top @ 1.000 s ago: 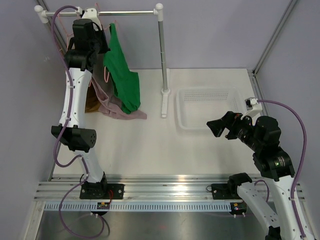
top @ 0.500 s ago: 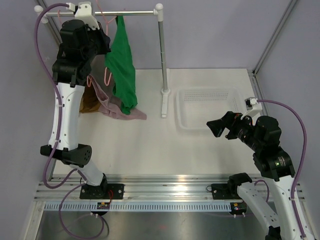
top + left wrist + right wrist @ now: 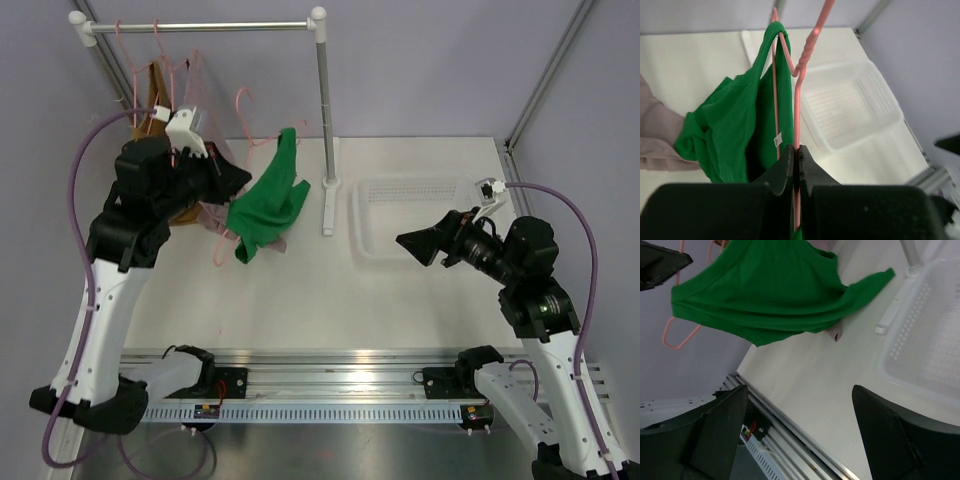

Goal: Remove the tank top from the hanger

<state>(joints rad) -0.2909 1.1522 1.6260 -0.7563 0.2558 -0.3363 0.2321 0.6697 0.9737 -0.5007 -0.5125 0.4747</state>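
Note:
A green tank top [image 3: 268, 205] hangs on a pink wire hanger [image 3: 243, 103], off the rail and above the table left of centre. My left gripper [image 3: 232, 180] is shut on the hanger's wire [image 3: 797, 120]; the tank top [image 3: 735, 130] drapes over it. In the right wrist view the tank top [image 3: 770, 287] spreads wide with the hanger [image 3: 676, 335] showing at its left. My right gripper [image 3: 418, 243] is open and empty, over the table right of the tank top, its fingers [image 3: 720, 435] wide apart.
The clothes rail [image 3: 200, 26] stands at the back with its post [image 3: 326, 120] beside the tank top. Brown and pink garments [image 3: 205, 210] hang and lie at the back left. A white basket [image 3: 420, 215] sits at the right, also in the left wrist view [image 3: 850, 107].
My left gripper has lifted the hanger off the rail and brought it forward with the tank top. My right gripper has moved a little left toward it.

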